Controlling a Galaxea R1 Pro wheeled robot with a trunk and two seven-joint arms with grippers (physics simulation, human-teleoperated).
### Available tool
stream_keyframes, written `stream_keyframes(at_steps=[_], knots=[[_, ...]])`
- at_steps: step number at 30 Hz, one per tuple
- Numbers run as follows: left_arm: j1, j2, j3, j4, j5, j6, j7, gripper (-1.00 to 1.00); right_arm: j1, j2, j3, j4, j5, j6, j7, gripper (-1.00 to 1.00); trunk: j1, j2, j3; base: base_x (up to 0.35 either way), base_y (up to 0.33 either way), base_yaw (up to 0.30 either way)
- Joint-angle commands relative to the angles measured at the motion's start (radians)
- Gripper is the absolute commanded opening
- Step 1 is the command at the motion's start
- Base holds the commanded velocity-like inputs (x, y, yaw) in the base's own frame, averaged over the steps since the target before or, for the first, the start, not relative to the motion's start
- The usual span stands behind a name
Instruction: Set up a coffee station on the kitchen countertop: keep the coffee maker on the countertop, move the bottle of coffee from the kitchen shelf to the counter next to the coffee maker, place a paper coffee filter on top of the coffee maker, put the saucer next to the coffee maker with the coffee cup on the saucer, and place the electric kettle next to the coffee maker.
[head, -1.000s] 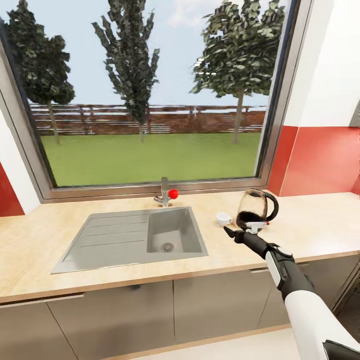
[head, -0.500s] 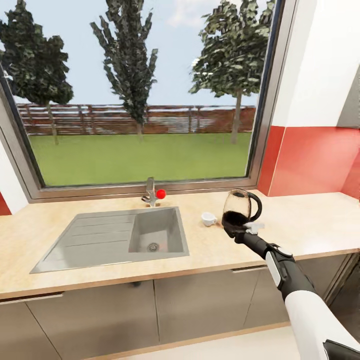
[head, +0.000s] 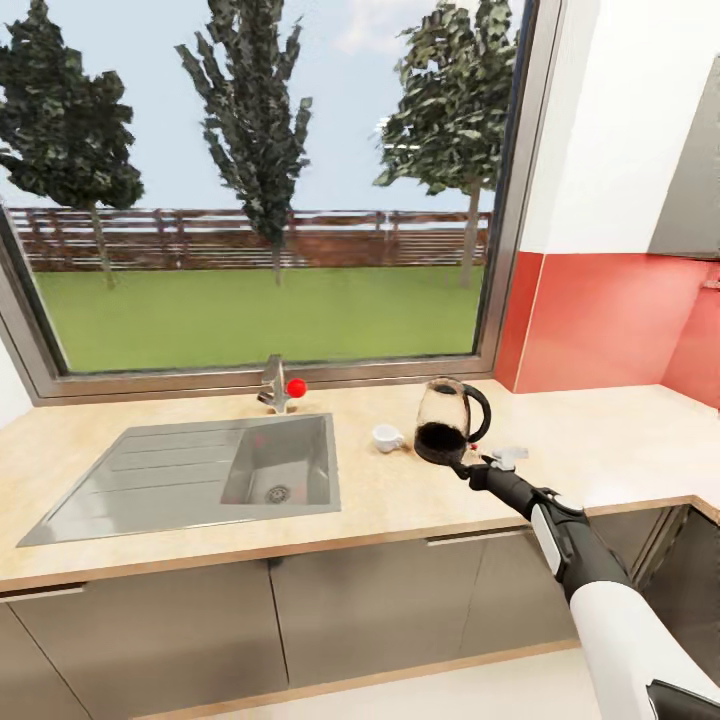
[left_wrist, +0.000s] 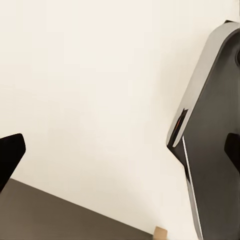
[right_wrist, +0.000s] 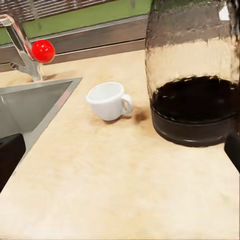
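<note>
Kettle: the electric kettle (head: 447, 421) stands upright on the counter (head: 600, 440), well back from the front edge, between the sink (head: 190, 480) and the red corner wall; glass body, dark base; likely parked here awaiting a coffee maker.
Cup: the coffee cup (head: 388, 438) sits just beside the kettle on the sink side, apart from it; no saucer under it.
Right gripper: the right gripper (head: 478, 466) hangs low at the kettle's base, on the front-edge side; its dark fingers frame the cup and bare counter in the wrist view, spread, nothing held; probably lining up a grasp.
Left gripper: fingers apart, empty, aimed at pale floor.
Change: the whole scene has slid leftward since a second ago; the camera turned, not the kettle; the gripper stays near the base.
</note>
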Motion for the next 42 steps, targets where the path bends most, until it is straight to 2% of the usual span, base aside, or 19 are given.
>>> stream_keyframes(at_steps=[1,14,26,36,42], knots=[[0.000,-0.001,0.007,0.000,-0.010,-0.003,0.001,1.00,0.000,0.001,-0.005,-0.001,0.008,0.005,0.007,1.00,0.000,0.000,0.000,0.000,-0.278,0.000],[0.000,-0.001,0.005,0.009,-0.012,-0.003,0.001,1.00,0.000,0.000,-0.005,-0.003,0.013,0.004,0.007,1.00,0.000,0.000,-0.001,0.184,-0.255,0.000],[0.000,-0.001,0.004,0.009,-0.013,-0.003,0.001,1.00,0.000,0.001,-0.005,-0.004,0.013,0.004,0.007,1.00,0.000,0.000,-0.019,0.183,-0.266,0.000],[0.000,-0.002,0.005,0.009,-0.012,-0.003,0.001,1.00,0.000,0.002,-0.004,-0.003,0.015,0.004,0.007,1.00,0.000,0.000,-0.035,0.086,-0.078,0.000],[0.000,-0.002,0.005,0.005,-0.012,-0.003,0.001,1.00,0.000,0.008,-0.002,-0.002,0.058,0.004,0.007,1.00,0.000,0.000,-0.044,0.009,-0.002,0.000]])
